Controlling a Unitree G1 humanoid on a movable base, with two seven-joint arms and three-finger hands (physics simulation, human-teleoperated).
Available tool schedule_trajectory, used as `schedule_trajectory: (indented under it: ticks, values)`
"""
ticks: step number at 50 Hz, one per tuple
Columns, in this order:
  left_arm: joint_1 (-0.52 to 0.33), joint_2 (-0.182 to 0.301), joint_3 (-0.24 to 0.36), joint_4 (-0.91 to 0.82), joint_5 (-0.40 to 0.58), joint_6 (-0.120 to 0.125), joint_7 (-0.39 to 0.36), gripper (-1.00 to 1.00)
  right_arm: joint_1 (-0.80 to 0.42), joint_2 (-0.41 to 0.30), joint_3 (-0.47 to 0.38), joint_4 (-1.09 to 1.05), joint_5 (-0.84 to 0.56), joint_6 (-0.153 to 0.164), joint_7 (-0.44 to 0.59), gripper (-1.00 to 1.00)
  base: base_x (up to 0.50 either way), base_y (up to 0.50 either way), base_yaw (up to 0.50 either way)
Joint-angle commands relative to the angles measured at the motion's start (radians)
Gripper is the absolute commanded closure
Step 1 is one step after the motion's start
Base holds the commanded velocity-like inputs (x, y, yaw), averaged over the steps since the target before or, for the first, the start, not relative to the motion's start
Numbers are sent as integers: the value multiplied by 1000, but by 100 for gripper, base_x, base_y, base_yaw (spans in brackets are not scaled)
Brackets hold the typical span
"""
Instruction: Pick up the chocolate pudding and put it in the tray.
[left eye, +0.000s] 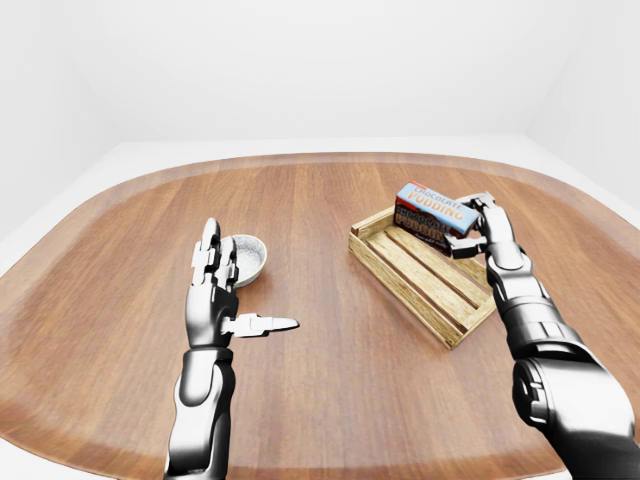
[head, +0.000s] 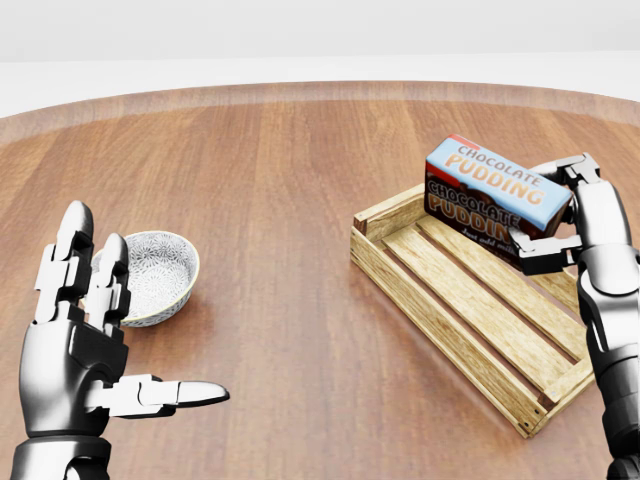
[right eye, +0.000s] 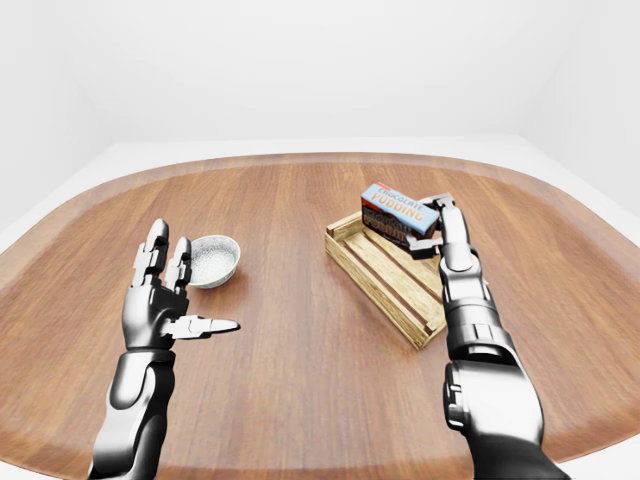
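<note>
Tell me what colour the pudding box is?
Light blue top, dark brown side on the chocolate pudding box, clearest in head view.

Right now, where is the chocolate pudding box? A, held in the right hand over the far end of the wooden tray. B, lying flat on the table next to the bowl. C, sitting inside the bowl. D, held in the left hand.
A: the chocolate pudding box sits between the right hand's fingers, tilted above the far end of the wooden tray.
</note>
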Motion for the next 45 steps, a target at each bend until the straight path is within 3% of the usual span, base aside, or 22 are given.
schedule_trajectory:
  ticks: [1,45]
  values:
    - [0,0,-2,8,0,0,1,-100,-112,-29,8,195,-10,-27,-35,100,0,0,0]
    - [0,-2,-3,16,0,0,0,-100,-40,-13,-5,290,-32,-27,-79,100,0,0,0]
